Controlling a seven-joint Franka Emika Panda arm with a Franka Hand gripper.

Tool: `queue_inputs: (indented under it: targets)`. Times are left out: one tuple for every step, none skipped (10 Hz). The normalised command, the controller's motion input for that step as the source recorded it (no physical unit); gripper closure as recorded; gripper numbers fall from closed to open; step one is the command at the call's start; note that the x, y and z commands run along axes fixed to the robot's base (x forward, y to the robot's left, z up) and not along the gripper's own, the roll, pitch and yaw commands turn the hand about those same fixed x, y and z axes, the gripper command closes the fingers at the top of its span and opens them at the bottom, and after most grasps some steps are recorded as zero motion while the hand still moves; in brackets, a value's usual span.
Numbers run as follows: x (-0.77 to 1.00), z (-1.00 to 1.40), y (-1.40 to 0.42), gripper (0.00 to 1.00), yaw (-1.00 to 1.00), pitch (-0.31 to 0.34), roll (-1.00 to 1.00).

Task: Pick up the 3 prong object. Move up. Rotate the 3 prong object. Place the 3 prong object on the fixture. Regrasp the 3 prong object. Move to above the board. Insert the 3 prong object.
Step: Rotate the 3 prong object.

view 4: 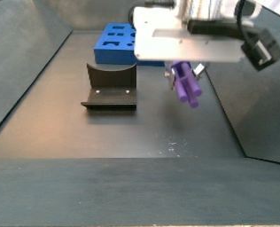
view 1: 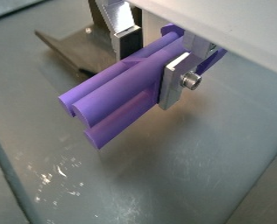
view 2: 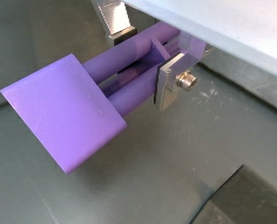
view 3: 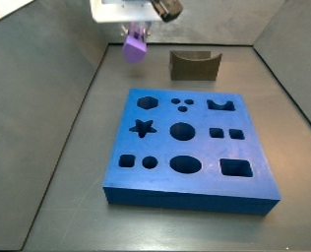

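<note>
3 prong object (view 4: 185,85) being held clamped between the end effector (view 1: 152,59) plates, being suspended above the floor, beside the fixture (view 4: 109,86), apart from the board (view 3: 186,148)

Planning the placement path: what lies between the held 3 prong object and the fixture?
Only bare floor, seen in a side view: the gripper holds the 3 prong object apart from the fixture.

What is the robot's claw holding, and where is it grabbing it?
The gripper, up off the floor beside the fixture, holds the purple 3 prong object, pinched around the middle of its long body.
</note>
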Motion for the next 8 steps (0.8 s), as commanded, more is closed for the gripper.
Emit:
queue_inputs:
  targets:
    - [0.05, -0.94, 0.01, 1.00, 0.01, -0.034, -0.09]
    - [0.05, -0.81, 0.01, 1.00, 0.01, -0.034, -0.10]
    - [0.05, -0.69, 0.01, 1.00, 0.01, -0.041, -0.11]
    - [0.05, -0.58, 0.01, 1.00, 0.01, -0.048, -0.12]
    - [0.04, -0.44, 0.01, 1.00, 0.01, -0.060, -0.13]
    - [0.04, -0.34, 0.01, 1.00, 0.01, -0.062, -0.14]
    - [0.04, -0.27, 0.01, 1.00, 0.01, -0.066, -0.15]
    - [0.00, 0.00, 0.00, 0.00, 0.00, 0.000, 0.00]
